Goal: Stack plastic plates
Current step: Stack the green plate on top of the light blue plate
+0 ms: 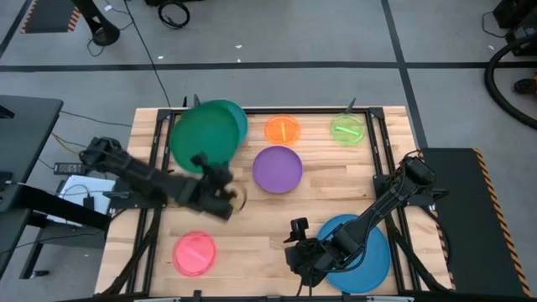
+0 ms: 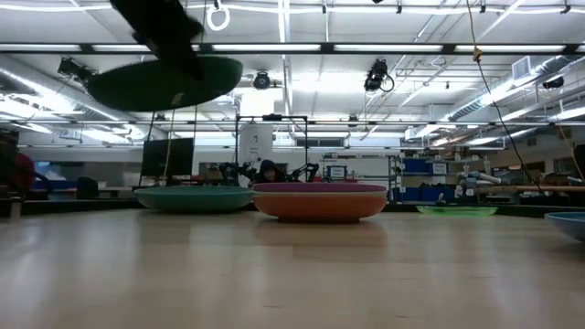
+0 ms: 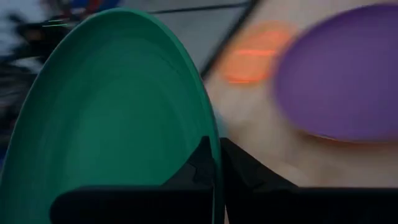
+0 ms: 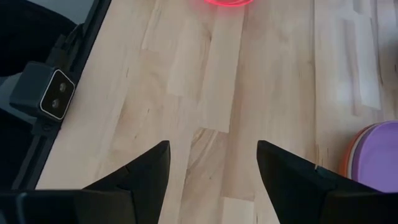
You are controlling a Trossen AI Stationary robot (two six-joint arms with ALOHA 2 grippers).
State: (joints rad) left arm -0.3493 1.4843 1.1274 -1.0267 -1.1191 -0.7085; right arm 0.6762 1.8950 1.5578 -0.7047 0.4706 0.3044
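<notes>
Left gripper (image 3: 214,163) pinches green plate (image 3: 112,118) rim; purple plate (image 3: 342,71) beyond

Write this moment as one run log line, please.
left claw: shut on dark green plate, lifted above teal plate | right claw: open, empty, beside blue plate

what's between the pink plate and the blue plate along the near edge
In the high view, only the right gripper, open over bare wood, lies between the pink plate and the blue plate.
</notes>
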